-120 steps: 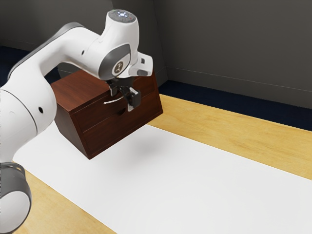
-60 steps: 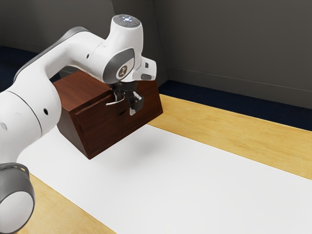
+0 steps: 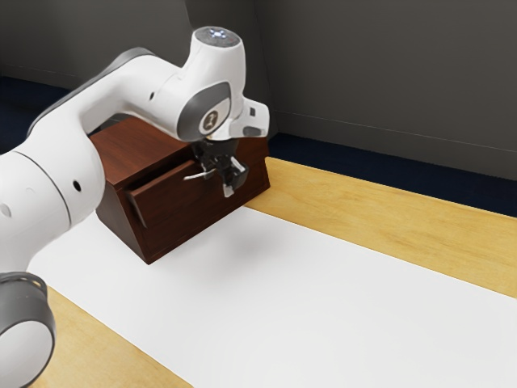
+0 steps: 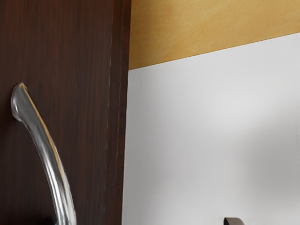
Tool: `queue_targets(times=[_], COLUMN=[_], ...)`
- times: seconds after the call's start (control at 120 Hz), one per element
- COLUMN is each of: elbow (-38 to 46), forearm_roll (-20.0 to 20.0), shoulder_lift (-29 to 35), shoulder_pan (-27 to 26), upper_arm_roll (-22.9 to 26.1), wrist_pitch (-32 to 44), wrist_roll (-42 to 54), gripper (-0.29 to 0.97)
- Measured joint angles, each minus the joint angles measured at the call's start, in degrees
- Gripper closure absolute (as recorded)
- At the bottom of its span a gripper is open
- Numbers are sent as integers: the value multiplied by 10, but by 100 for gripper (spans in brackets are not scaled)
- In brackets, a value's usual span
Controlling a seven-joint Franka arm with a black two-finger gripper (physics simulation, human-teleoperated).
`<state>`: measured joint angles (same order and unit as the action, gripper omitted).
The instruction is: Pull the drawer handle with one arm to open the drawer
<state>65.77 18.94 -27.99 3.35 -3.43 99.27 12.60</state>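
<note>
Item: black two-finger gripper (image 3: 227, 179), pointing down in front of the chest. We note its fingers wide apart, one hooked behind the exterior view's right end of the drawer handle (image 3: 196, 172).
Handle: a silvery curved bar standing off the dark wood front.
Top drawer (image 3: 171, 196): partly out of the small brown chest of drawers (image 3: 133, 149), with a dark gap showing behind its front.
Chest: stands on a white mat (image 3: 323, 299), near the mat's far corner.
Mat: laid over a light wooden table (image 3: 388, 214).
White arm (image 3: 121, 89): reaches over the chest's top.
</note>
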Motion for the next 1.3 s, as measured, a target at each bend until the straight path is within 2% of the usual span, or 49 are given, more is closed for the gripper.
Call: queue_targets(times=[0.458,0.975,1.058,1.3], elbow=[13,34,40,57], forearm_roll=[-25,-48,-53,-63], shoulder_lift=[16,36,43,60], shoulder_pan=[-2,-16,-19,-23], upper_arm_roll=[6,7,9,7], wrist_pitch=[-3,-5,-5,-5], wrist_roll=[-4,-6,-5,-6], gripper=[51,51,56,42])
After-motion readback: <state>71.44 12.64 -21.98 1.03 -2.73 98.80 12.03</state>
